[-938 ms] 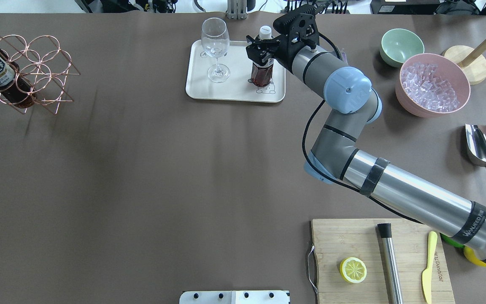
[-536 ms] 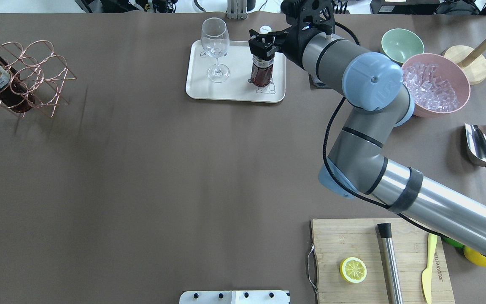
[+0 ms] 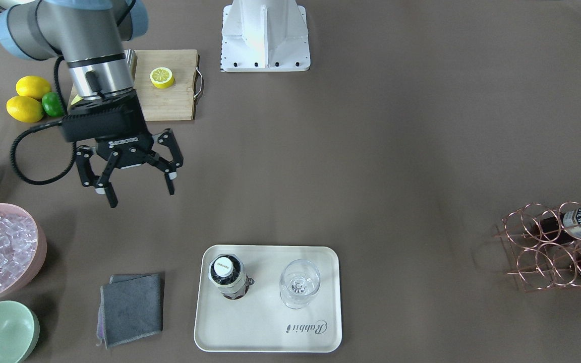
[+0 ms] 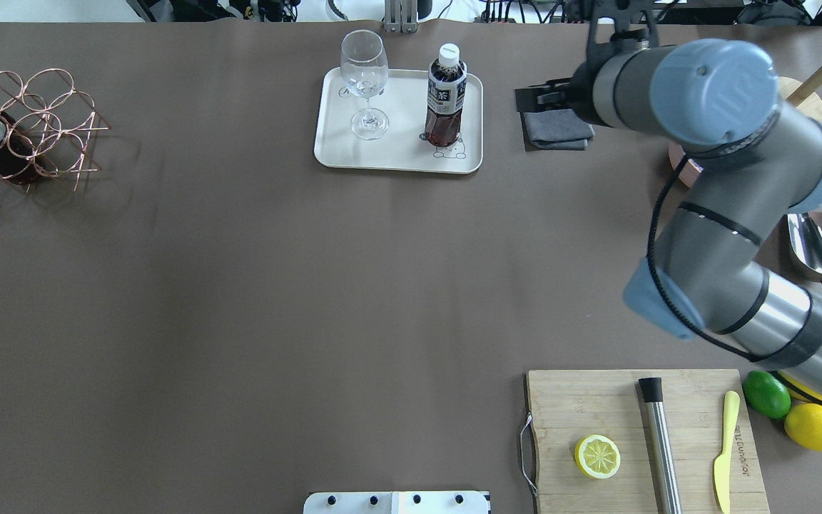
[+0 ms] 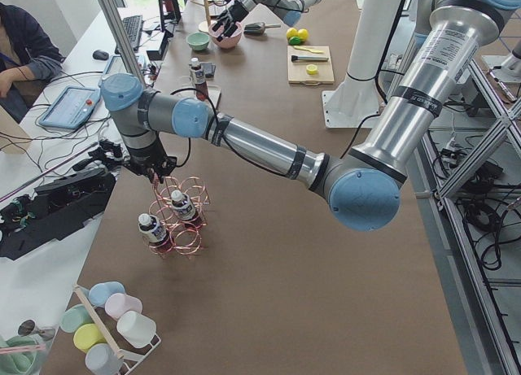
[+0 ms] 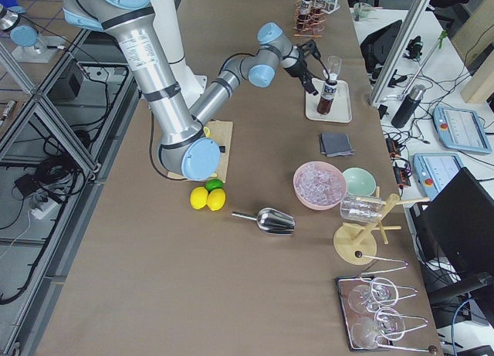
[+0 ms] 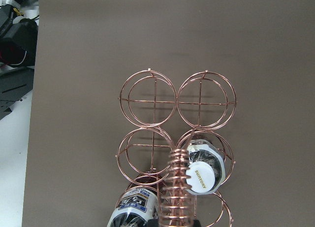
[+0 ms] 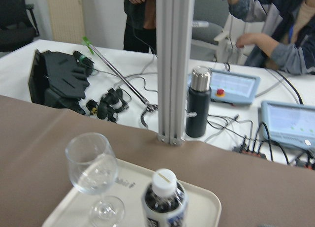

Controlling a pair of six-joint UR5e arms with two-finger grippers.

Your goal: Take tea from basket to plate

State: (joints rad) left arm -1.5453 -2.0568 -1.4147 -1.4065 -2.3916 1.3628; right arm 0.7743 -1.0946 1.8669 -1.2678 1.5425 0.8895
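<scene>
The tea (image 4: 445, 96) stands upright on the right half of the cream tray (image 4: 397, 155), free of any grip, with the wine glass (image 4: 364, 86) just to its left. The right gripper (image 3: 141, 195) hangs open over bare table, well apart from the tray. As I judge it, little threatens the placed bottle. It is tall and narrow, though, so a nudge to the tray could tip it into the stemmed glass.

The likelier trouble is at the far left. The left gripper (image 5: 153, 172) sits at the handle of the wire basket (image 7: 174, 187). Whether it is clamped there I cannot tell. Two more tea bottles (image 7: 202, 172) rest in the rings, and a tilt or jerk of the rack could let one slide out.

Half a second ago the right gripper was at the bottle's neck. It has since let go and swung away to the right, clear of the grey cloth (image 4: 557, 128). The basket has also shifted slightly.
</scene>
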